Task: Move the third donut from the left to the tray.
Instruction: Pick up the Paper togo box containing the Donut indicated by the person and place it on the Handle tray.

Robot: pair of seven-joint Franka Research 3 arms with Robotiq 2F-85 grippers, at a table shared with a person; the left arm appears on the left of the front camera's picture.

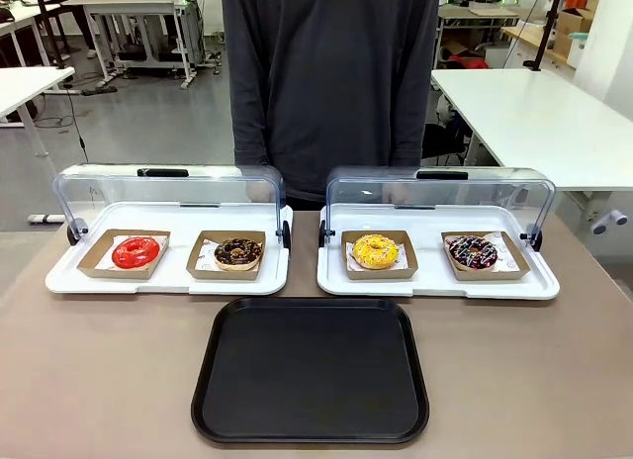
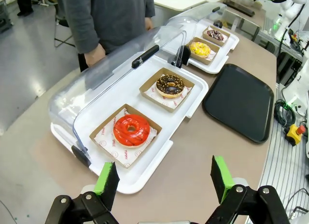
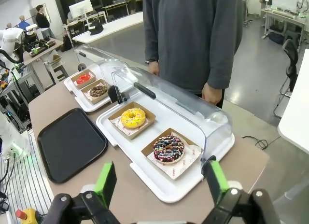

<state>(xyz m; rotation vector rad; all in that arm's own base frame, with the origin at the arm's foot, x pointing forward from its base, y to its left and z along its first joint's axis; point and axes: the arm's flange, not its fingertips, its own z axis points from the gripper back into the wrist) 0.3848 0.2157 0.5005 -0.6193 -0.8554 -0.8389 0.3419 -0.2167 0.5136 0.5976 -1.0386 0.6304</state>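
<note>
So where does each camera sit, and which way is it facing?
Front view: fixed on the robot's side, facing across the flat black square tray toward the standing person.
Left wrist view: behind the open left gripper, over the glossy red ring donut.
Right wrist view: behind the open right gripper, from the opposite end.
All share the yellow-glazed ring donut.

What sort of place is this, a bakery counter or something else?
Probably a robotics lab or workshop, not a shop: white worktables stand behind the person, and cables and a yellow box with a red button lie beside the table.
</note>
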